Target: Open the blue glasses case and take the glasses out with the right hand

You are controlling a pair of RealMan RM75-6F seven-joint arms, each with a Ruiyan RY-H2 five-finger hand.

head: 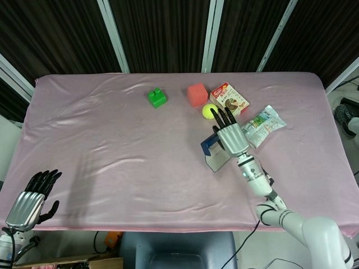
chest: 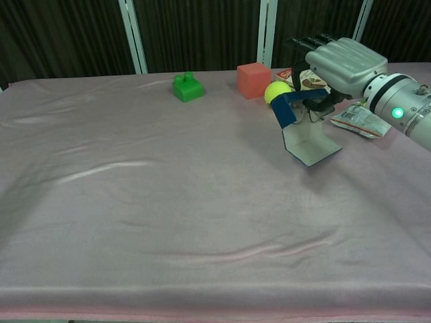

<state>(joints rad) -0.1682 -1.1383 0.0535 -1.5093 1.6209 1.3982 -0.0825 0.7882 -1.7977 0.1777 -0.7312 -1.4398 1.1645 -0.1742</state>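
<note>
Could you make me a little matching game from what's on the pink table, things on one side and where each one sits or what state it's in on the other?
Things:
1. green block
2. yellow ball
3. blue glasses case
4. snack packet

Places or states:
A. open, under the right robot hand
B. nearest the table's right edge
C. farthest left of the four
D. between the red cube and the right robot hand

Pairs: 1-C, 2-D, 3-A, 4-B

Silver-backed hand (chest: 343,64) with black fingers (head: 223,116)
</note>
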